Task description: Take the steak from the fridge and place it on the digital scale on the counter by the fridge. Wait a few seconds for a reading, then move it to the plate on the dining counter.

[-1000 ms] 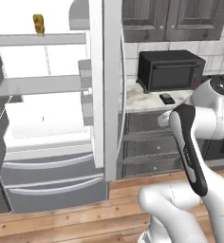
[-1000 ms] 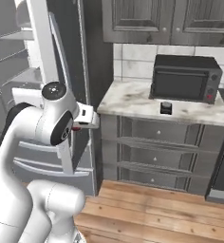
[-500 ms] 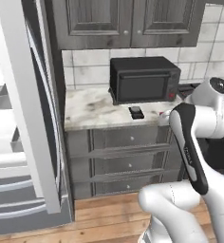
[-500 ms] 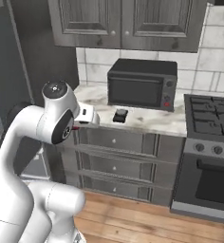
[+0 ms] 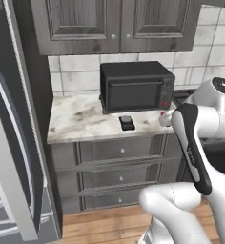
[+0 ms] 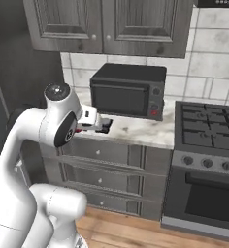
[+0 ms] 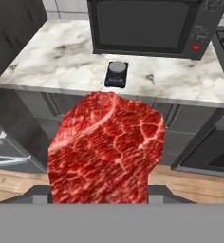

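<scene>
Your gripper (image 6: 106,126) appears closed on the steak (image 7: 106,149), with its fingers showing on either side. You're holding the meat in the air, short of the counter (image 7: 61,61), ready for the digital scale (image 7: 117,74).

Steak (image 7: 107,149): bright red marbled slab with pale fat lines, held upright in the claw (image 6: 106,126), suspended in front of the counter (image 5: 78,121) edge. Digital scale (image 7: 117,73): small flat black square with a round grey centre, lying flat on the white-grey veined marble counter, near its front edge. Fridge (image 5: 12,143): stands immediately beside the counter.
</scene>
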Robot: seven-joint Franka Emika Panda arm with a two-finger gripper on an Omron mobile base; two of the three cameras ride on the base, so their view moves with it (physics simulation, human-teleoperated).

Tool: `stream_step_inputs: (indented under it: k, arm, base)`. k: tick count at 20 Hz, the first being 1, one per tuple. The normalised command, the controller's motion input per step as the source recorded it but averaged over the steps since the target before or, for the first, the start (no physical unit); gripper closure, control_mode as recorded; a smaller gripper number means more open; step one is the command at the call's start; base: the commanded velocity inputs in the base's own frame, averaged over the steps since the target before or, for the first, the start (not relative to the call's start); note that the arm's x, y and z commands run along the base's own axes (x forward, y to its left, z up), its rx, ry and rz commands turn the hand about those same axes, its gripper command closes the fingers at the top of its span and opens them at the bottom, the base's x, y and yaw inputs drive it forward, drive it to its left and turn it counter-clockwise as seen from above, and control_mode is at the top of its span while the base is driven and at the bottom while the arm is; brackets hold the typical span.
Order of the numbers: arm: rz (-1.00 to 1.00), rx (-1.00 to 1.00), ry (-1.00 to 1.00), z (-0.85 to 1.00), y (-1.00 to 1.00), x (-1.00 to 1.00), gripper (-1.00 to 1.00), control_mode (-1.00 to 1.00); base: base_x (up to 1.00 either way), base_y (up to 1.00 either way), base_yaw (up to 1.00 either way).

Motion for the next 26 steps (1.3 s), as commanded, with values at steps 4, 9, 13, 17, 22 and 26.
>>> stream_step_inputs:
  k: [4, 9, 13, 17, 22, 26]
  arm:
    - [0.00, 0.00, 0.00, 0.00, 0.00, 0.00, 1.00, 1.00]
    - [0.00, 0.00, 0.00, 0.00, 0.00, 0.00, 1.00, 1.00]
    - [0.00, 0.00, 0.00, 0.00, 0.00, 0.00, 1.00, 1.00]
    - [0.00, 0.00, 0.00, 0.00, 0.00, 0.00, 1.00, 1.00]
    - [0.00, 0.00, 0.00, 0.00, 0.00, 0.00, 1.00, 1.00]
    - [0.00, 0.00, 0.00, 0.00, 0.00, 0.00, 1.00, 1.00]
  base:
    - [0.54, 0.00, -0.03]
    - [0.54, 0.00, -0.03]
    - [0.48, 0.00, -0.02]
    - [0.43, 0.01, -0.03]
    - [0.33, 0.04, -0.05]
    - [0.26, 0.07, -0.05]
